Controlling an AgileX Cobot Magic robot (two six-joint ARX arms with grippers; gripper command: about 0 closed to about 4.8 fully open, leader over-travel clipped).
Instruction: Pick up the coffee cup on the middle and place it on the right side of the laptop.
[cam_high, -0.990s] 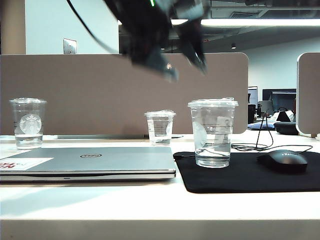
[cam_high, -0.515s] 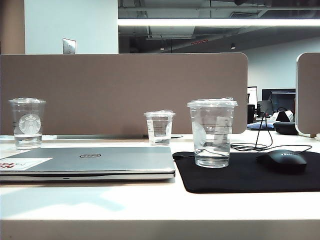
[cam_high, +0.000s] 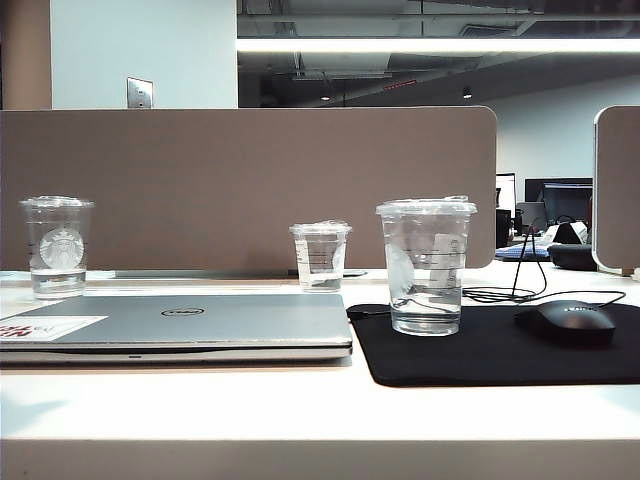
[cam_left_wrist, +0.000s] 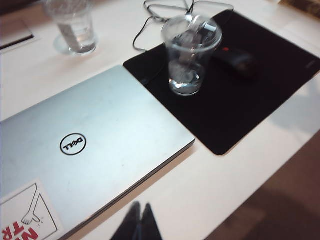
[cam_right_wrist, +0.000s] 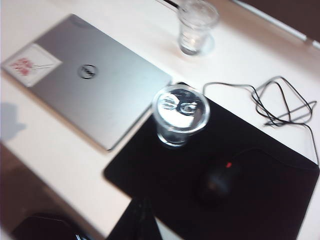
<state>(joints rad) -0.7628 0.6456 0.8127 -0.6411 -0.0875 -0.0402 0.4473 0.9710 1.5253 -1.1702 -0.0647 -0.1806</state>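
Note:
The coffee cup (cam_high: 425, 265), clear plastic with a lid and black printed lines, stands upright on the black mouse mat (cam_high: 500, 355), just right of the closed silver Dell laptop (cam_high: 180, 320). Neither arm shows in the exterior view. In the left wrist view my left gripper (cam_left_wrist: 140, 206) hangs high over the table's near edge, shut and empty, well apart from the cup (cam_left_wrist: 191, 52) and the laptop (cam_left_wrist: 85, 145). My right gripper (cam_right_wrist: 141, 205), blurred, looks shut and empty above the mat's near corner, with the cup (cam_right_wrist: 180, 117) and the laptop (cam_right_wrist: 95, 80) farther off.
A clear cup with a round white logo (cam_high: 57, 245) stands behind the laptop's left end. A smaller crinkle-topped cup (cam_high: 320, 255) stands at the back middle. A black mouse (cam_high: 565, 322) lies on the mat, its cable (cam_high: 520, 290) looped behind. A brown partition (cam_high: 250, 185) closes the back.
A dark, blurred arm that hung at the top of the exterior view one second ago has gone out of view. The cups, laptop and mouse have not moved.

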